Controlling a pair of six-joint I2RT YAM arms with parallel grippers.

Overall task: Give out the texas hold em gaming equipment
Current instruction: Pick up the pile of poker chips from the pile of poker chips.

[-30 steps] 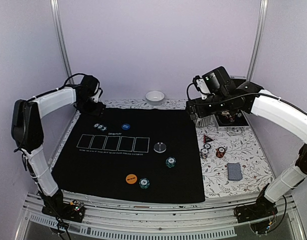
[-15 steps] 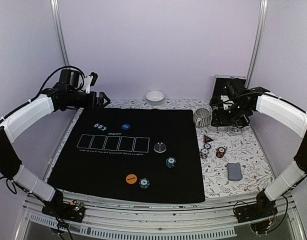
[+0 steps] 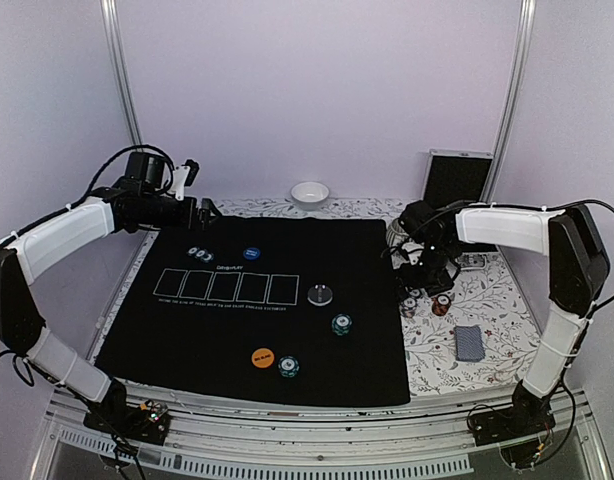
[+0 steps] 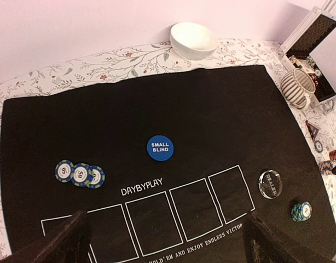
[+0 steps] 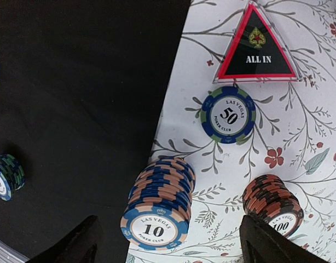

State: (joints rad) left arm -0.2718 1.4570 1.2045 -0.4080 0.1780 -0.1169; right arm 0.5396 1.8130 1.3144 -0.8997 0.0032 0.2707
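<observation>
My right gripper [image 5: 171, 255] is open, hovering over a tall blue-and-peach "10" chip stack [image 5: 160, 205] that sits between its fingers on the floral cloth. A red-black "100" stack [image 5: 273, 200], a single "50" chip [image 5: 228, 115] and the red "ALL IN" triangle [image 5: 256, 46] lie beside it. In the top view that gripper [image 3: 419, 283] is by the mat's right edge. My left gripper [image 4: 165, 249] is open and empty, high over the mat's back left [image 3: 202, 210]. Below it lie the blue "SMALL BLIND" disc [image 4: 160, 148] and three chips [image 4: 79, 175].
The black mat [image 3: 237, 330] also holds a dealer button [image 3: 320, 295], two green chip stacks [image 3: 341, 324], [image 3: 289, 367] and an orange disc [image 3: 262, 357]. Blue-backed cards [image 3: 469, 342] lie right. A mug [image 4: 297, 87], white bowl [image 3: 310, 193] and black case [image 3: 457, 180] stand at the back.
My right arm swung from the back right, past the mug, down to the chip stacks beside the mat. My left arm rose from the mat's back-left corner and now hovers.
</observation>
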